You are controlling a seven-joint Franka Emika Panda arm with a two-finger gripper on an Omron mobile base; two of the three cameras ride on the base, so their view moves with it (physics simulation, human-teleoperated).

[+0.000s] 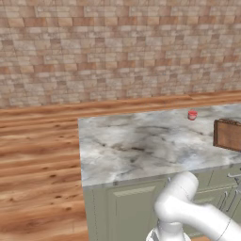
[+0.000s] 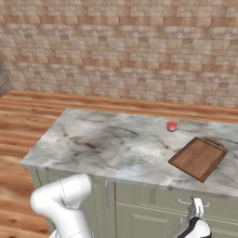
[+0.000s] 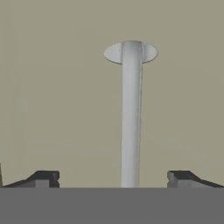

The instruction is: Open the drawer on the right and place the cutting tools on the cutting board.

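A reddish-brown cutting board [image 2: 198,158] lies angled near the front right of the marble counter [image 2: 107,142], a small red cup [image 2: 172,126] stands apart behind it, and the gripper [image 2: 195,208] hangs before the drawer handle [image 2: 189,202].

A brick wall [image 1: 117,47] in pale tan and pink runs behind, above a warm wooden plank floor [image 1: 37,160]. A grey-veined marble worktop [image 2: 116,144] tops sage-green cabinets [image 2: 139,204] with slim metal handles, all under soft, even light
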